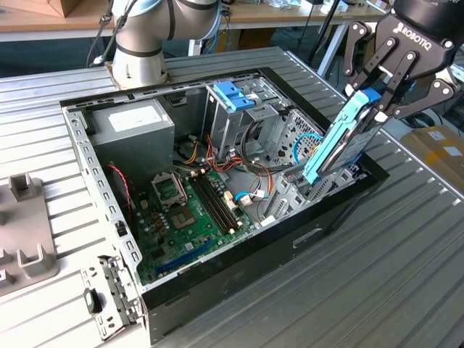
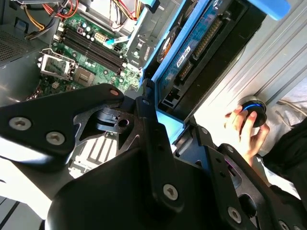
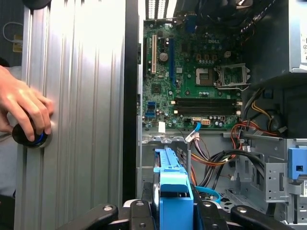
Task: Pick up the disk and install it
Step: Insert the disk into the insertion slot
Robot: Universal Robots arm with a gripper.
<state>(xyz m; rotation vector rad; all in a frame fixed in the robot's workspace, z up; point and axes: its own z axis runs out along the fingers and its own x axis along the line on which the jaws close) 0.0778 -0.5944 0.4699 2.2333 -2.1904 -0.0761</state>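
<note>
The disk (image 1: 339,141), dark with a light-blue plastic frame, hangs steeply tilted over the open computer case (image 1: 326,225) at the exterior view's right. Its lower end reaches down among the metal bays by the case's wall. My gripper (image 1: 375,100) is shut on the disk's upper end, fingers on both faces. In the second wrist view the disk's underside (image 2: 199,38) runs away from the black fingers (image 2: 148,120). In the first wrist view its blue frame (image 3: 173,191) stands between the gripper (image 3: 172,213) linkages.
Inside the case lie a green motherboard (image 1: 192,210), a grey power supply box (image 1: 130,130) and a metal cage with a blue latch (image 1: 233,94). A person's hand (image 3: 24,108) rests on a black knob (image 3: 29,136) on the ribbed table. Grey fixtures (image 1: 22,232) sit at the exterior view's left.
</note>
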